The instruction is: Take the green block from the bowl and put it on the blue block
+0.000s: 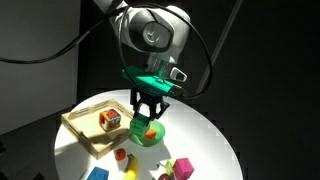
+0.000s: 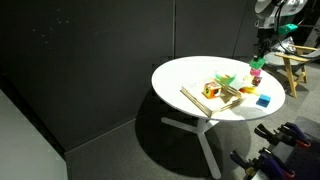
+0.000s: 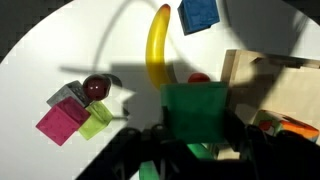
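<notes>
The arm reaches down from above with its wrist pointing straight down. The pincer [image 1: 149, 106] hangs high up, to one side of the bowl [image 1: 150, 134] near the middle of the round bench [image 1: 215, 135]. In the wrist view its fingers [image 3: 140, 152] pinch the green block [image 3: 195, 112] on two sides. The blue block [image 1: 97, 174] sits apart from the bowl at the bench's near edge in an exterior view. A banana [image 3: 158, 45] lies between them, and a tray [image 1: 82, 130] is beside the bowl.
</notes>
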You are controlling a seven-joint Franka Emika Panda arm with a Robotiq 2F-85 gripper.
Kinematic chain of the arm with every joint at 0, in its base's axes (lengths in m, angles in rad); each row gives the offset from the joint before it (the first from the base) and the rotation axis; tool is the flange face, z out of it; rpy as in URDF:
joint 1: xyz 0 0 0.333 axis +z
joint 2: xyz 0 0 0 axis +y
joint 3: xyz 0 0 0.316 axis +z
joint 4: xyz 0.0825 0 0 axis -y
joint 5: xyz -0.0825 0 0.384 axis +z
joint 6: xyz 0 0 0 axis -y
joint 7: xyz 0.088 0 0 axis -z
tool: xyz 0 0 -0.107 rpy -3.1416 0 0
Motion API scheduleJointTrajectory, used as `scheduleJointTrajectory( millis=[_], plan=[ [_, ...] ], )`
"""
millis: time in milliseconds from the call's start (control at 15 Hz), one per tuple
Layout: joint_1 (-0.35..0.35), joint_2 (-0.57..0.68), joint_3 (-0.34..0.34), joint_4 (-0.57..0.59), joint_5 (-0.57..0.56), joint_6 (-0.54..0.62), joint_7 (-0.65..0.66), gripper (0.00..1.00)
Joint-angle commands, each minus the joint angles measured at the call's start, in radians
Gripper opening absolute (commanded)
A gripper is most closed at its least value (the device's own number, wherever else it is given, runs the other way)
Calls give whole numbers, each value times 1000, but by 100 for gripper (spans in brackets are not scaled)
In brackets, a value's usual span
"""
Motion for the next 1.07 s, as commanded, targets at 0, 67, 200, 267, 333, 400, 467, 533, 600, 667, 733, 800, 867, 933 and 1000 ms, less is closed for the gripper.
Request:
scheduleJointTrajectory(
  millis=[0,67,200,267,333,400,467,533,600,667,733,800,867,933,1000],
  plan=[
    [19,-88,-15,-119,-6,28,13,30],
    [21,-98,-16,-140,-5,36,11,30],
    [26,-111,-21,-172,-4,52,13,30],
    [28,-115,-23,-186,-3,61,14,30],
    [28,-118,-26,-201,-2,73,15,30],
    [29,-120,-29,-214,-1,83,14,30],
    [28,-121,-31,-226,1,95,11,30],
    [28,-121,-33,-239,0,109,10,30],
    [27,-121,-34,-252,0,127,6,30],
    [26,-120,-36,-264,1,142,2,30],
    [24,-119,-38,-275,1,155,-1,30],
    [23,-119,-40,-286,1,164,-6,30],
    [22,-120,-42,-298,-1,173,-8,30],
    [21,-123,-44,-312,-1,182,-14,30],
    [19,-125,-46,-324,-2,189,-19,30]
  ],
)
